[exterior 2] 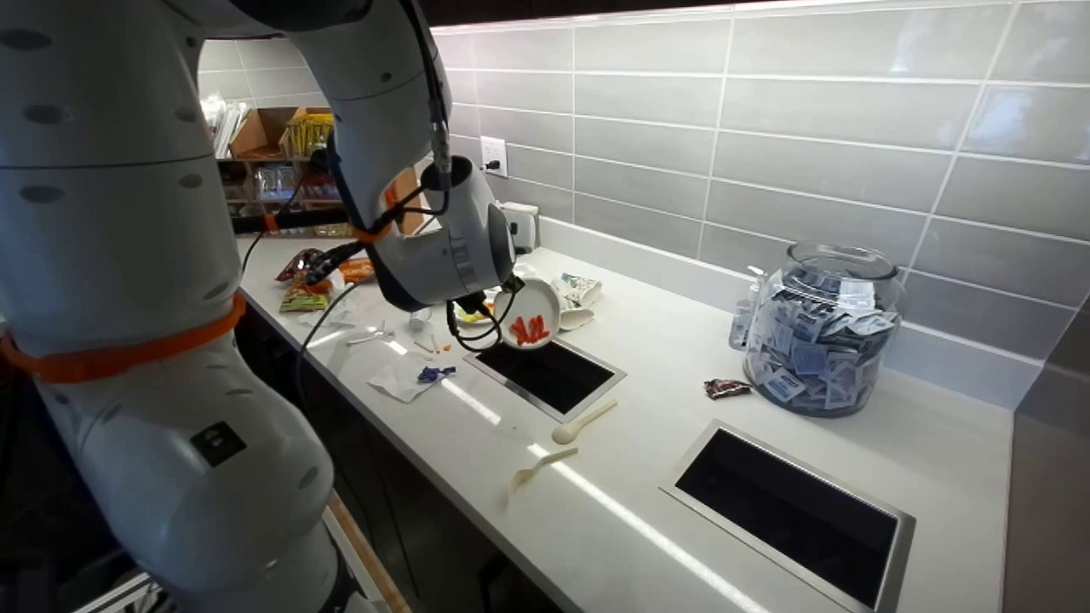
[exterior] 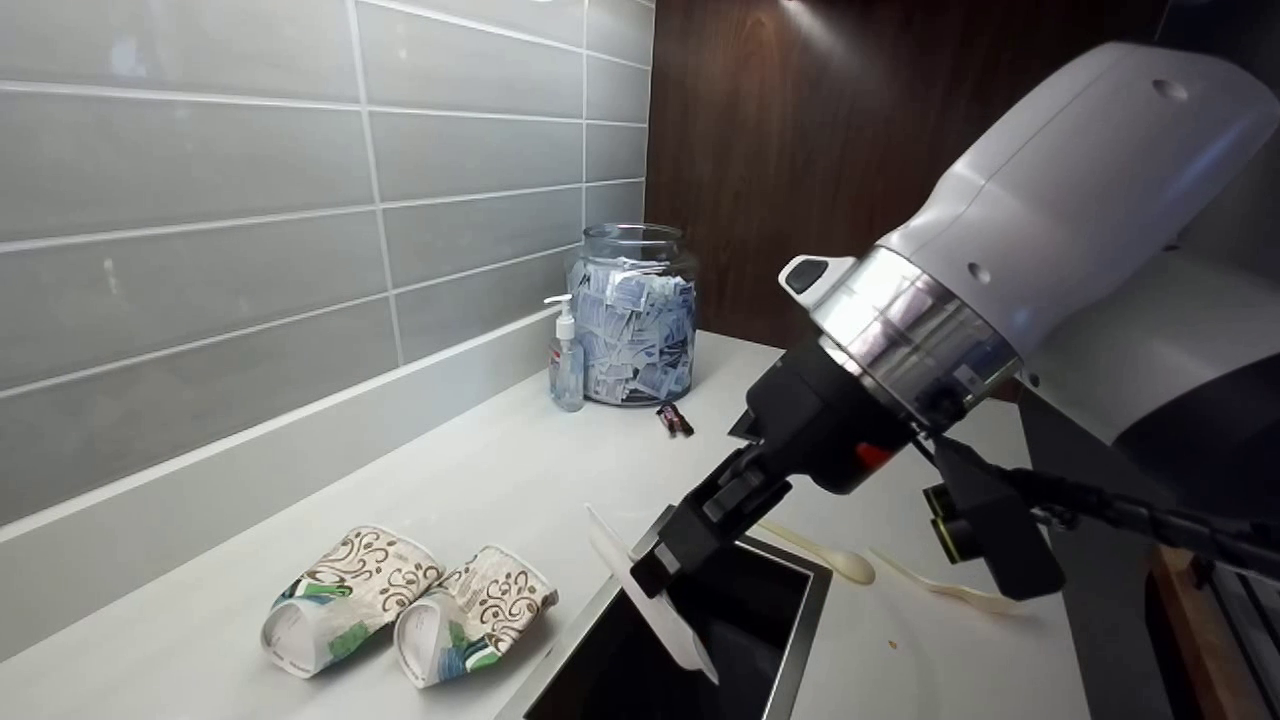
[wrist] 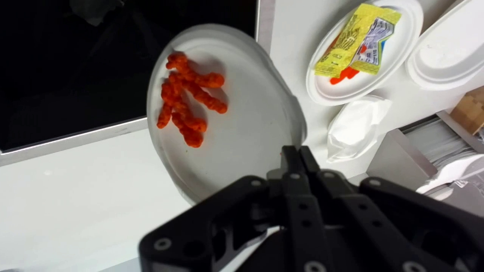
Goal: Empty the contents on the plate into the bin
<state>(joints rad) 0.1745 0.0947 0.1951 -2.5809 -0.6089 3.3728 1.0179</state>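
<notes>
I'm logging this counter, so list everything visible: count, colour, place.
plate: one, white, tilted above bin
contents: several, red, on plate
bin: one, dark, under plate
second plate: one, white, near bin
crushed cups: two, patterned, near bin
utensils: two, cream, near bin
jar: one, clear, near wall
bottle: one, clear, beside jar
wrapper: one, brown, near jar
second opening: one, dark, near jar
other packaging: several, multicoloured, far end
arm: one, white, above plate
gripper: one, black, gripping plate

A glass jar [exterior: 632, 250] of packets [exterior: 640, 330] stood near the counter's [exterior: 500, 470] back corner. A pump bottle [exterior: 567, 375] stood just beside it, and a candy wrapper [exterior: 674, 420] lay near its base. Two crushed paper cups [exterior: 375, 575] lay on their sides toward the back edge. A purple wrapper [exterior 2: 436, 374] lay toward the front edge.
</notes>
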